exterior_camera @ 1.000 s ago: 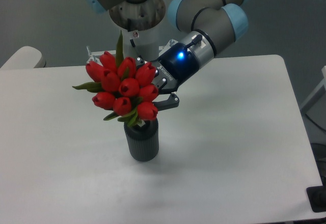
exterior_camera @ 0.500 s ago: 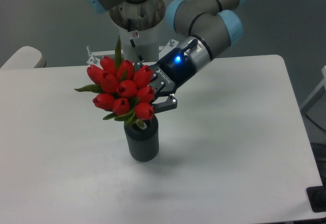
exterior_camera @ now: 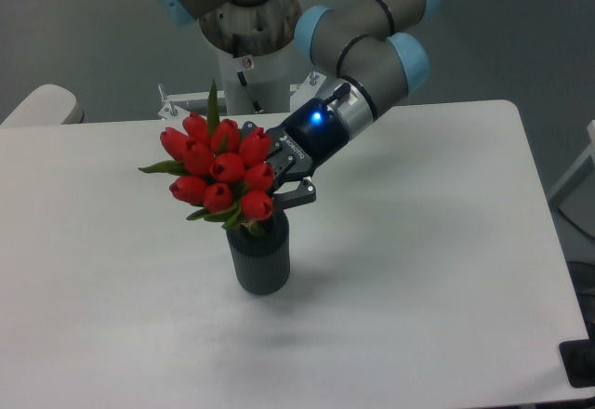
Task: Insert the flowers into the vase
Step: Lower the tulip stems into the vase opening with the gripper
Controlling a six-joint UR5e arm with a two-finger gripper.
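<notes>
The flowers (exterior_camera: 218,168), a tight bunch of red tulip buds with green leaves, hang tilted just above the vase (exterior_camera: 260,257), and their lowest bud touches or covers its mouth. The vase is a small dark grey ribbed cylinder standing upright on the white table (exterior_camera: 418,270). My gripper (exterior_camera: 275,184) reaches in from the upper right and is shut on the flowers behind the buds. One dark finger (exterior_camera: 297,191) shows beside the bunch; the stems and the other finger are hidden by the buds.
The arm's base (exterior_camera: 249,51) stands at the table's far edge behind the flowers. A pale rounded object (exterior_camera: 39,105) sits past the left rear corner. A black item (exterior_camera: 579,364) is at the lower right corner.
The gripper and the flowers have moved slightly left and down, bringing the bunch closer onto the vase's mouth. The vase has not moved.
</notes>
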